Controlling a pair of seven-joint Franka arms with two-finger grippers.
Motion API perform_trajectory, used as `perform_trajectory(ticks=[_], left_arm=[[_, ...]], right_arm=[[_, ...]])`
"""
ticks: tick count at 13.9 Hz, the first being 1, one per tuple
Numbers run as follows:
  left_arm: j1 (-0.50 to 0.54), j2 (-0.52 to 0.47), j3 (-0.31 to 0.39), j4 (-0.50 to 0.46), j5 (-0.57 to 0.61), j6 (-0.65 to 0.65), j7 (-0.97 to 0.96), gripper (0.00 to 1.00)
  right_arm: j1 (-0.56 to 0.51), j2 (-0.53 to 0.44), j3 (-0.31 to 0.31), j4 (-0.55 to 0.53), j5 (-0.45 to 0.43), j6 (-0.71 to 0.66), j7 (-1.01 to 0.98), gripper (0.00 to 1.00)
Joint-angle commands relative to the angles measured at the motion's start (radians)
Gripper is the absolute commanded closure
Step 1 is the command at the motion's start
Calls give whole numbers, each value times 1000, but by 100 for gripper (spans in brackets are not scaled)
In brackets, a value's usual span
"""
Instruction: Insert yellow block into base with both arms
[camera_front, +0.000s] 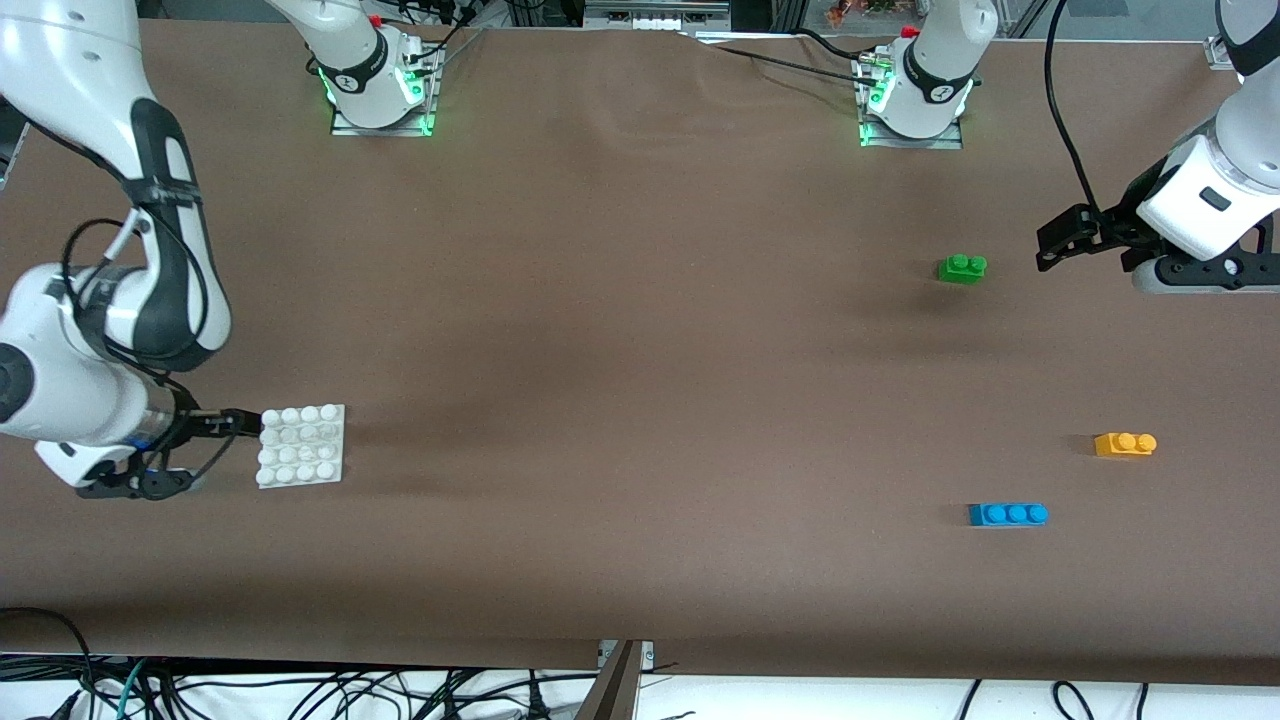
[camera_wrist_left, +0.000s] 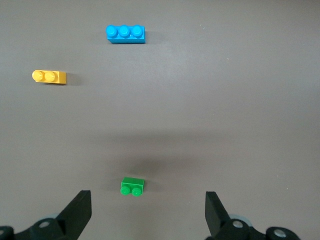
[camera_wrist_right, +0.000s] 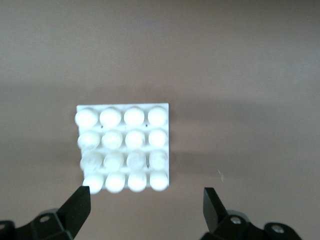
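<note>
Brown table (camera_front: 620, 330): base (camera_front: 302, 445) approached by spread right gripper (camera_front: 228, 424); yellow block (camera_front: 1125, 444) ungrasped, left gripper (camera_front: 1065, 240) spread, descent needed.

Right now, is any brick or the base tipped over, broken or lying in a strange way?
Nothing stands out. The yellow block, green brick and blue brick all lie flat, studs up, apart from each other. The base lies flat, whole.
</note>
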Motion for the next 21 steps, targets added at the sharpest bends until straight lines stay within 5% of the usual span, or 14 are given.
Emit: perform_trajectory(ticks=[1,21], left_arm=[[1,19,1,37,-8,-27,-1,0],[4,21,1,38,-9,-27,-1,0]], right_arm=[[0,49,4,3,41,54,8,0],[17,164,5,-43,62,212,32,0]])
